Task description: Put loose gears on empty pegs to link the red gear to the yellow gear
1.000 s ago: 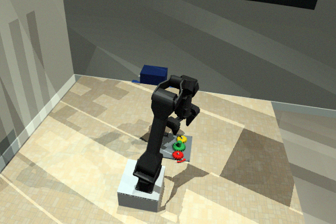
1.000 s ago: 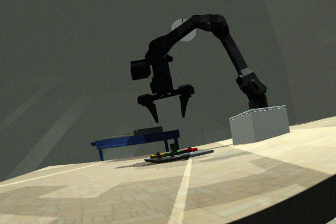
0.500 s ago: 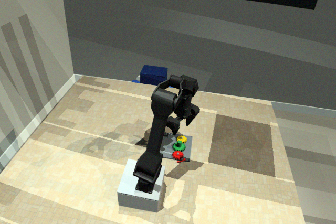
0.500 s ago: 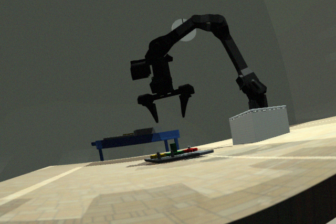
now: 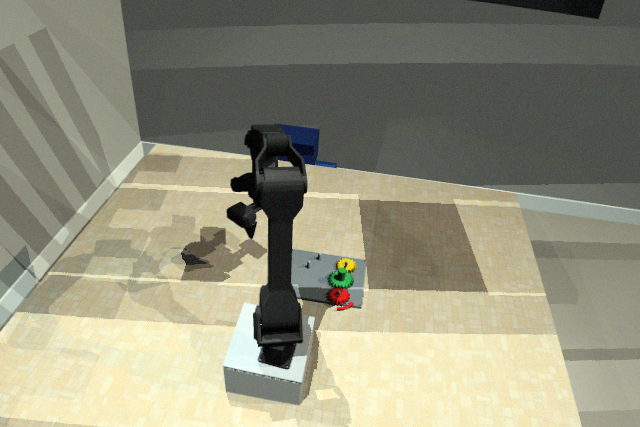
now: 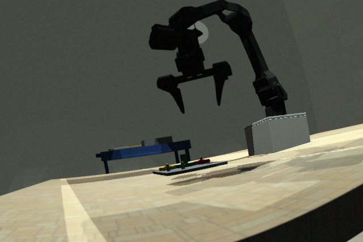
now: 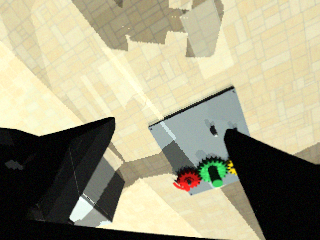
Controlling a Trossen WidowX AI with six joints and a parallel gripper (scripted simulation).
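Note:
The grey board lies on the table. The red gear, a green gear with an upright handle and the yellow gear sit in a row along one edge, green between the others. Green looks low and level, its teeth at red's and yellow's; exact contact is too small to confirm. My gripper is open and empty, high above the table, left of the board in the top view. No loose gear shows on the table.
Two bare pegs stand on the board, one peg nearer green. The red arrow lies beside the red gear. The arm stands on a white box. A blue bench is in the background.

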